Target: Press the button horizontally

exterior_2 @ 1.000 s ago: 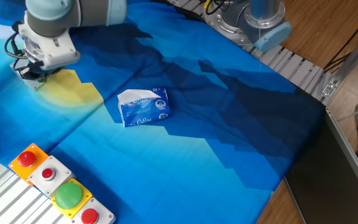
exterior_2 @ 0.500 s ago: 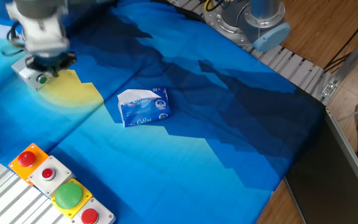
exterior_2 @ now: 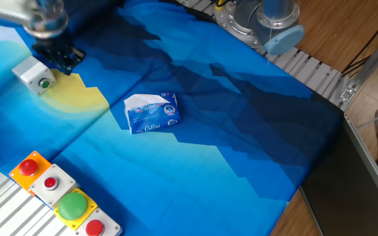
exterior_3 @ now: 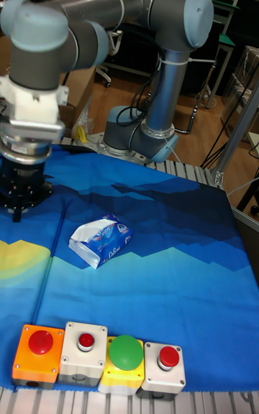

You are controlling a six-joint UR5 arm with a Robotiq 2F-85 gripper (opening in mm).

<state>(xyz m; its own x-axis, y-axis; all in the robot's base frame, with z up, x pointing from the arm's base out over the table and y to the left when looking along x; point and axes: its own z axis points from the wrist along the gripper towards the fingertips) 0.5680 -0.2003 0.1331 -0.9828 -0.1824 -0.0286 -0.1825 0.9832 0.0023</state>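
The button is small, round and green. It sits in the front face of a light-grey box at the far left of the blue cloth, beside a yellow patch. My gripper hangs just behind and to the right of the box, its dark fingers pointing down and slightly blurred. From this view I cannot tell whether it touches the box. In the tall fixed view the gripper is at the left edge above the cloth, and the box is out of frame. No view shows a gap or contact between the fingertips.
A blue and white tissue pack lies mid-cloth. A row of boxes stands at the front left: red button on orange, red on white, a large green dome on yellow, red on white. The arm's base is at the back right.
The gripper was down over the grey box a second ago. It has since lifted and shifted back and to the right, and the box and its green button now show in full.
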